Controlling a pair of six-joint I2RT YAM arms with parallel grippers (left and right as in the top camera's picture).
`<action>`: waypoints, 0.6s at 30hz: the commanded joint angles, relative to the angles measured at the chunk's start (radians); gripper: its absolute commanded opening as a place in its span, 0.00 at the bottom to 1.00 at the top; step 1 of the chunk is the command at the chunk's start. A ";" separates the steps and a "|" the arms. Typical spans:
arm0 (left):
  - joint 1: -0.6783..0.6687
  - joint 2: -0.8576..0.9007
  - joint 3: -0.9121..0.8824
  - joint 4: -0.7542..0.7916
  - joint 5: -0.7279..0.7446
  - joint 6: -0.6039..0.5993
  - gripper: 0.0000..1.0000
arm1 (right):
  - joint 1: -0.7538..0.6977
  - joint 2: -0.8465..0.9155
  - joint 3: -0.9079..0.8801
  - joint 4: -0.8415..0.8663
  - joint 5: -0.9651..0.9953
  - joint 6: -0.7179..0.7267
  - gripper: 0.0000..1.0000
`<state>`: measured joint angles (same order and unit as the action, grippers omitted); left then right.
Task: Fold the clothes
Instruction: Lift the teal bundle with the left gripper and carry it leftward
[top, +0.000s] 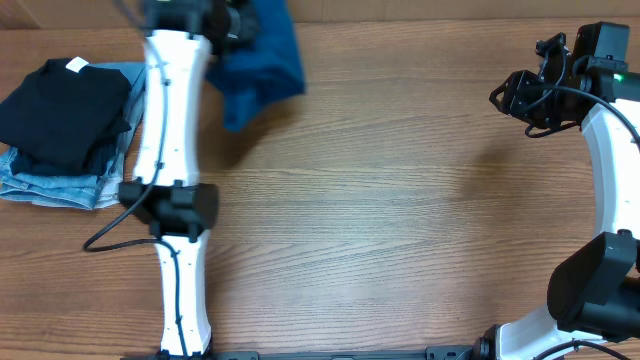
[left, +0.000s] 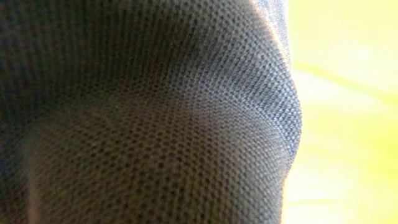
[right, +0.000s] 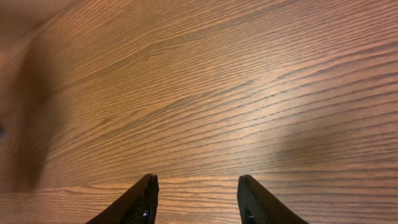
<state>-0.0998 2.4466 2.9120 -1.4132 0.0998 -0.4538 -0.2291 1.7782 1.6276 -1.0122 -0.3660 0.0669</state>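
shirt: teal-blue shirt (top: 264, 60), bunched in a loose wad, not flat; held in the air at approx 11 o'clock above the table (top: 400, 220), by the far edge. A flap trails down toward 6 o'clock. Blurred in overhead, as it's carried along off the wood.
L gripper: L gripper (top: 238, 24) at 12 o'clock end of the L arm, a dark blur right against the shirt's 9 o'clock side. Fingers clamped on the cloth.
L wrist view: knit weave of the shirt fills nearly all of it, very close and soft-focus; a bright yellowish strip at 3 o'clock.
R gripper: R gripper (right: 196, 180) fingers apart, nothing between them, bare wood grain below. In overhead it's at 2 o'clock, well apart from the shirt.
side pile: black folded top (top: 60, 110) w/ white tag (top: 76, 66) lies on folded light jeans (top: 50, 185) at 9-10 o'clock, just beside the L arm and apart from the shirt.
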 joint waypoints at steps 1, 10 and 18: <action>0.119 -0.009 0.165 -0.053 -0.006 -0.028 0.04 | -0.001 0.000 0.002 0.002 -0.002 -0.002 0.47; 0.381 -0.006 0.225 -0.166 0.127 -0.078 0.04 | -0.001 0.000 0.002 -0.011 -0.002 -0.002 0.49; 0.504 -0.006 0.225 -0.169 0.126 -0.082 0.04 | -0.001 0.000 0.002 -0.016 -0.002 -0.002 0.49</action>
<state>0.3759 2.4485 3.1069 -1.5909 0.1913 -0.5224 -0.2295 1.7782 1.6276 -1.0317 -0.3664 0.0662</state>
